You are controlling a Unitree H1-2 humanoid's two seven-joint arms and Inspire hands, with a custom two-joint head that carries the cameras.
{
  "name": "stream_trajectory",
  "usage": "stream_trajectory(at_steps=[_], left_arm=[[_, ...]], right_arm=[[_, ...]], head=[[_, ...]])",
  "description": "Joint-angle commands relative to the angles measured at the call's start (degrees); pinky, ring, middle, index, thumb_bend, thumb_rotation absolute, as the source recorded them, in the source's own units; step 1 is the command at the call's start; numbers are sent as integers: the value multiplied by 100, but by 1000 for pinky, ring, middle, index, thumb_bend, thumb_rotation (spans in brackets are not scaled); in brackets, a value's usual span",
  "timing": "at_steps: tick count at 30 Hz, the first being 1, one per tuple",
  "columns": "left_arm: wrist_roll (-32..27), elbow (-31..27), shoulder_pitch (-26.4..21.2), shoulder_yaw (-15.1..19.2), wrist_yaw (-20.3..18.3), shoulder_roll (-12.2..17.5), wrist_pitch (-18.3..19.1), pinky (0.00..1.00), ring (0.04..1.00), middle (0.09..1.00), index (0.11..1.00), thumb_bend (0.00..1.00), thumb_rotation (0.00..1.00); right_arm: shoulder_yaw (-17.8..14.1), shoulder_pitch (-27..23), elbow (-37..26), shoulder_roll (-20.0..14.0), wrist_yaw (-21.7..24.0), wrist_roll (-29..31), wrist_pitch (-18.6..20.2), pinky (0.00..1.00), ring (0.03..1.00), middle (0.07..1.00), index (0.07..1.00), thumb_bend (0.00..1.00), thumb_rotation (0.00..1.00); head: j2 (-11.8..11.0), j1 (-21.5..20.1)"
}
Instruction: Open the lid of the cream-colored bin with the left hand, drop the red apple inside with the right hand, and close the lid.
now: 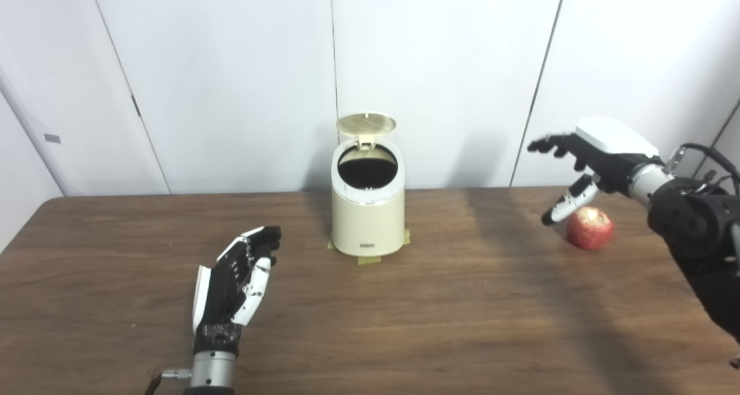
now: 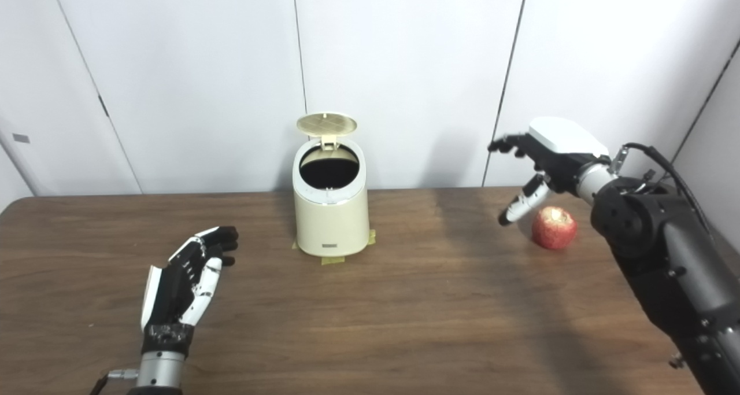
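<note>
The cream-colored bin (image 1: 367, 221) stands at the back middle of the brown table, taped down at its base. Its round lid (image 1: 366, 124) is tipped up and back, and the dark inside shows. The red apple (image 1: 589, 228) lies on the table at the right, also in the right eye view (image 2: 554, 228). My right hand (image 1: 584, 163) hovers open just above and left of the apple, fingers spread, not touching it. My left hand (image 1: 237, 276) is held half open and empty above the table, left and in front of the bin.
The wooden table (image 1: 439, 314) has its far edge against a white panelled wall (image 1: 231, 65). Yellow tape strips (image 1: 370, 261) lie at the bin's foot. My right forearm (image 1: 702, 250) reaches in along the table's right side.
</note>
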Motion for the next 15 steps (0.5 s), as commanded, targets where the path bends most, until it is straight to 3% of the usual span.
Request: stream_trajectory(at_steps=[1,6,15], left_arm=[[-37,61,-115,21,-20,7,-161,670,734,743,718,213,605],[-26,90,-131,-3,-7,-14,-173,658,732,743,718,210,603],[34,85,-149,6,21,7,-120,677,739,747,720,207,628]], right_arm=[[-73,-364,170,-212,-149,-118,42,587,763,808,786,979,186],[6,-360,696,-237,-288,-172,-100,581,744,805,776,984,183],[230,-255,1137,-259,-286,-279,-114,634,804,841,791,944,154]], head=[[6,-5],[18,-14],[13,3]])
